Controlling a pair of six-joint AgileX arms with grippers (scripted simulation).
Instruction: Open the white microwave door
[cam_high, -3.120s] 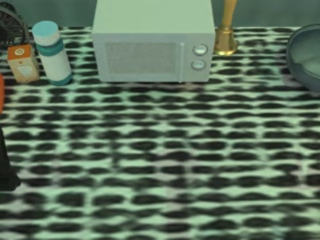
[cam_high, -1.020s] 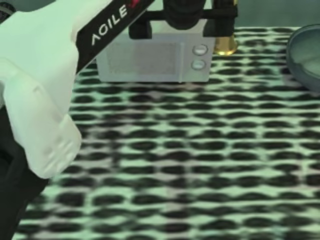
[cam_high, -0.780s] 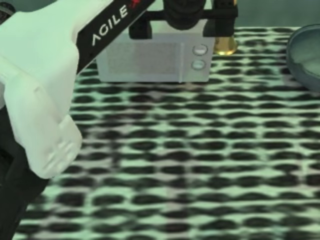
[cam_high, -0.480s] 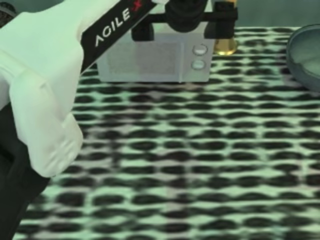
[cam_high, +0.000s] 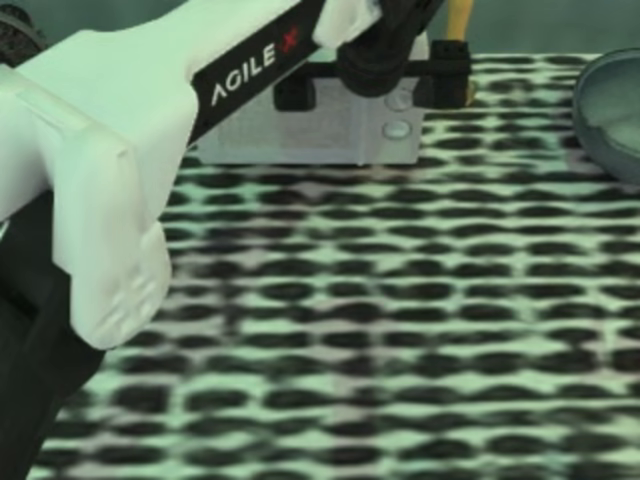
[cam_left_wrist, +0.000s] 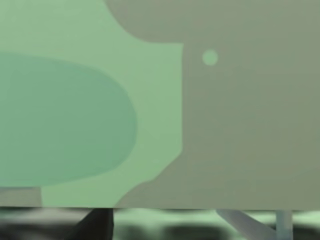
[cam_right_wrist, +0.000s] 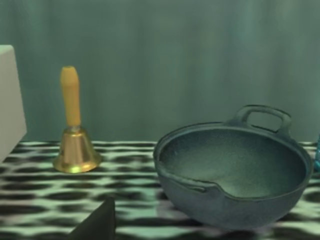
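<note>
1. Overhead, the left hand (cam_high: 372, 88) hangs spread wide over the white microwave's (cam_high: 310, 125) front at the far tabletop (cam_high: 400, 300); the mesh-windowed white microwave door (cam_high: 285, 128) looks closed. I'd say it's lining up for the slim handle; next it must close on it.
2. Left wrist: only flat pale surfaces, nothing held.
3. Right wrist: a brass bell (cam_right_wrist: 74, 137) and a dark iron pot (cam_right_wrist: 232, 170); whether that parked arm's hand is open, I cannot tell.

I'm seeing 1 brass bell (cam_right_wrist: 75, 150) with an orange handle standing upright on the patterned table (cam_high: 400, 300), well apart from 1 dark two-handled pot (cam_right_wrist: 232, 170).
</note>
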